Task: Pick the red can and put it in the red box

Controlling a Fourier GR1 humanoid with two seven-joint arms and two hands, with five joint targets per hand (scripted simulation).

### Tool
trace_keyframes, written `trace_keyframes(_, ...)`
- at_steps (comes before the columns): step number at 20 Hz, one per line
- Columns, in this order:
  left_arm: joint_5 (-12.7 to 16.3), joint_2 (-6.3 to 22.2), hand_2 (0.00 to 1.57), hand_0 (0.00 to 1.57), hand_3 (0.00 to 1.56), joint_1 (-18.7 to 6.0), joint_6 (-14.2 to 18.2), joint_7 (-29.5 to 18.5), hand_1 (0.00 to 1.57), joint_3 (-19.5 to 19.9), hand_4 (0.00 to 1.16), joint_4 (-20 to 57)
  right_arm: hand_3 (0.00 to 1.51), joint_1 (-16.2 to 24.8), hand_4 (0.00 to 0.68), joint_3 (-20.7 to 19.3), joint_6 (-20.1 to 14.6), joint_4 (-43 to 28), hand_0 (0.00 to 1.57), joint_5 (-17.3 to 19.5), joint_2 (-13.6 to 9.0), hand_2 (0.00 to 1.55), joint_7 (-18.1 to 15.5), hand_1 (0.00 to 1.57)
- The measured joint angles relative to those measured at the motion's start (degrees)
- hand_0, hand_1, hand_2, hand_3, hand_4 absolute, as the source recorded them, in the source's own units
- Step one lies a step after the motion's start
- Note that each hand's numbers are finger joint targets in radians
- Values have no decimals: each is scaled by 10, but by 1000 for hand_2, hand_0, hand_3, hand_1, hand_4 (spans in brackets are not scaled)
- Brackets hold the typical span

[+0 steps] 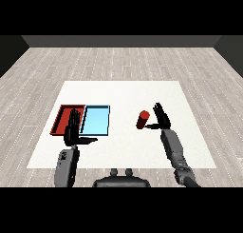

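Fingers of the right hand (160, 117) spread straight beside the red can (142, 120), apart from it; left hand (72, 130) relaxed over the red tray (60, 118) near the tabletop's (123, 92) left edge.

Table (123, 92): white, flat, rectangular top, sits mid-room. Floor (118, 61): pale grey-brown wood-look planks, visible on all sides of the table, seams running mostly front to back. Back wall (121, 41): dark grey, plain, beyond the table's far edge. Lighting even; no strong shadows on the floor around the table.
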Motion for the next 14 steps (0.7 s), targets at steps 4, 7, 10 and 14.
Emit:
trace_keyframes(4, 5, 2, 0, 0, 0, -1, -3, 1, 0, 2, 0, 3, 0, -15, 0, -1, 1, 49, 0, 3, 7, 0, -25, 0)
trace_keyframes(7, 1, -2, 0, 0, 0, 5, -2, -8, 0, -2, 0, 8, 0, -16, 0, -1, 5, 57, 0, -1, 8, 0, -23, 0)
trace_keyframes(10, -5, -3, 0, 0, 0, 4, 1, -14, 0, -4, 0, 15, 0, -27, 0, 2, -5, 65, 0, -1, 16, 0, -20, 0)
trace_keyframes(14, 3, 5, 0, 0, 0, 4, -2, -4, 0, 4, 0, 5, 0, -37, 0, 2, 1, 96, 0, 1, 18, 0, -36, 0)
